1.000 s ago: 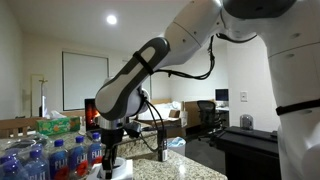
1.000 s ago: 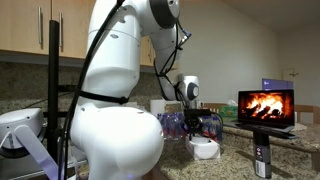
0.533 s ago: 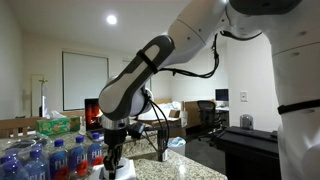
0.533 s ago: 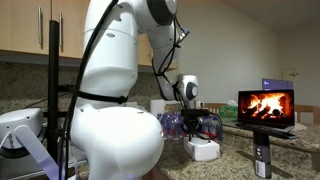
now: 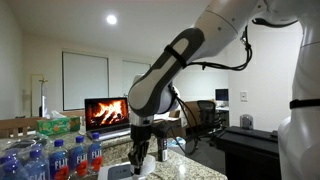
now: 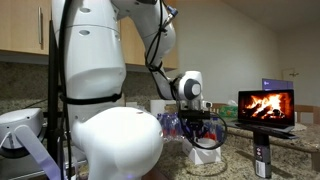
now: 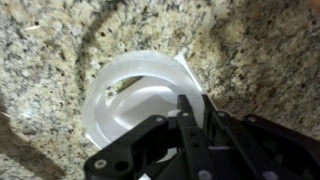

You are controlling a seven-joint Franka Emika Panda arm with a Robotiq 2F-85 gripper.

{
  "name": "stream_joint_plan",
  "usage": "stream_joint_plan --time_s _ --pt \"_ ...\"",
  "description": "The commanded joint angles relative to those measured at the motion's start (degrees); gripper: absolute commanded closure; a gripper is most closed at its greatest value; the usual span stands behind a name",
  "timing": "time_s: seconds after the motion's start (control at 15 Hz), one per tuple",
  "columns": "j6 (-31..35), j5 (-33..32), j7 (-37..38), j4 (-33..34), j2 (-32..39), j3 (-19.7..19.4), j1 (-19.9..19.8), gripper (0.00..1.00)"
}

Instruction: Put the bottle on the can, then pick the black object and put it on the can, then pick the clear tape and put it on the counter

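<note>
Under the pincer point(image 7: 197, 106), the clear tape point(image 7: 140, 95) was over a white box on the speckled counter point(image 7: 262, 48). One side of the ring sat right at the black fingertips point(image 7: 184, 113). I could not tell if the pincer was open or pinching the ring's wall.

- 1 robot arm point(image 5: 165, 75) in play, carrying 1 gripper point(image 5: 140, 162).
- 1 clear tape point(image 7: 140, 95) roll, whitish, hollow in the middle.
- 1 open laptop point(image 6: 265, 108), fire on its screen.
- 1 dark upright object point(image 6: 262, 158) in front of the laptop; bottle or bar, can't tell.
- 1 green tissue box point(image 5: 58, 125).
- Blue-labelled water bottles point(image 5: 57, 158): at least 4, packed too tight for a sure count.
</note>
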Motion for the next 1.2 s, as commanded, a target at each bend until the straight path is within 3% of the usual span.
stream_joint_plan --time_s 0.0,0.27,0.73,1.13 --pt "2.4 -0.7 0.4 -5.6 -7.3 -2.8 -1.6 0.89" --pt "-0.9 -3.1 -2.6 -5.3 -10.2 -7.5 -3.7 0.90" --pt "-5.9 -1.9 -15.4 -2.2 -5.1 -16.1 -4.9 0.90" --pt "-6.2 -1.4 -20.5 -0.7 -0.3 -18.4 -7.1 0.90"
